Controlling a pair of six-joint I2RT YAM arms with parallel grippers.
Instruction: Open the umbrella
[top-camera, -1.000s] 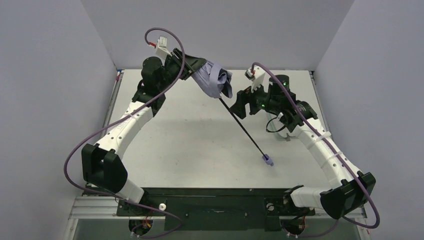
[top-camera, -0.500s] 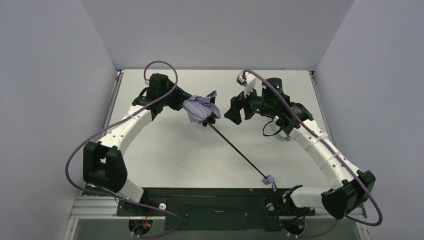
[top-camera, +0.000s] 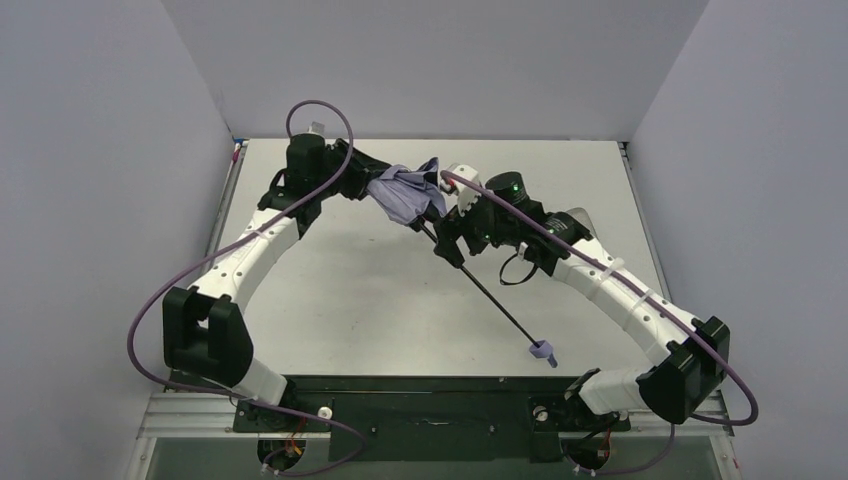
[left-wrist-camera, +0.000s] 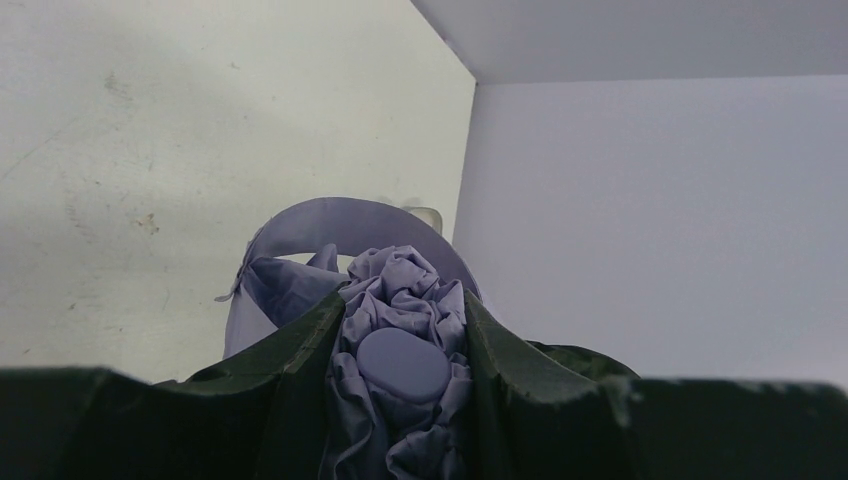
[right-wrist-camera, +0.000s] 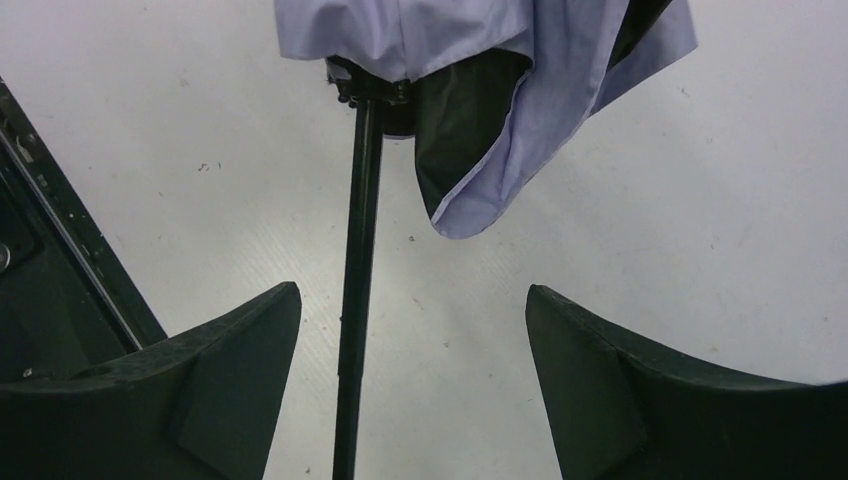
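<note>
The umbrella (top-camera: 405, 195) is folded, its lavender fabric bunched at the top and its thin black shaft (top-camera: 485, 295) slanting down to the small lavender handle (top-camera: 543, 351) near the table's front edge. My left gripper (top-camera: 378, 187) is shut on the bunched top; in the left wrist view the fabric and its oval cap (left-wrist-camera: 403, 363) sit squeezed between the fingers (left-wrist-camera: 300, 350). My right gripper (top-camera: 448, 242) is open just below the canopy. In the right wrist view the shaft (right-wrist-camera: 357, 250) runs between the spread fingers (right-wrist-camera: 230, 350), close to the left one and touching neither. The black lining (right-wrist-camera: 465, 110) shows under the fabric edge.
Grey walls (top-camera: 100, 150) close in the white table (top-camera: 350, 290) on the left, back and right. A black base rail (top-camera: 420, 400) runs along the near edge. Purple cables (top-camera: 320, 110) loop over both arms.
The left gripper has come down with the canopy, and the handle has shifted toward the near edge. My right gripper has moved left and now straddles the shaft.
</note>
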